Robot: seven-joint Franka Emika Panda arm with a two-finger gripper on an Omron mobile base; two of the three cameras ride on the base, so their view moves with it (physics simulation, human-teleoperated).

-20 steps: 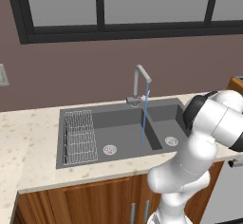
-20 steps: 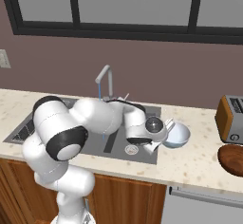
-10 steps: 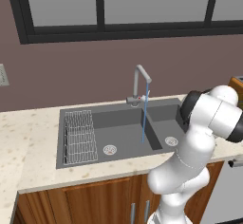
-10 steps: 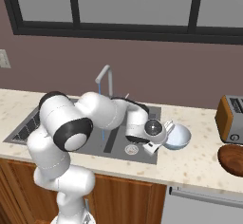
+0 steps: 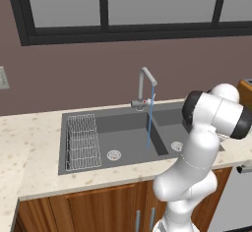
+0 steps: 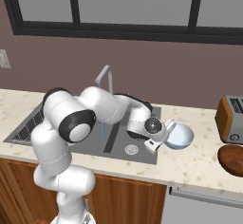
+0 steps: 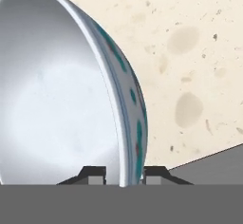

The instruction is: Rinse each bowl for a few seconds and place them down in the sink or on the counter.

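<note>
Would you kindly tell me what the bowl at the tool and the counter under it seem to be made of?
The small round pale bowl looks like glazed ceramic: glossy white inside, teal painted marks outside. The beige speckled counter looks like polished stone, judging by its mottled flecks.

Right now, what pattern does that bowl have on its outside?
The bowl is pale blue-grey outside with teal and reddish spots, glossy white inside; the hand view shows it best.
</note>
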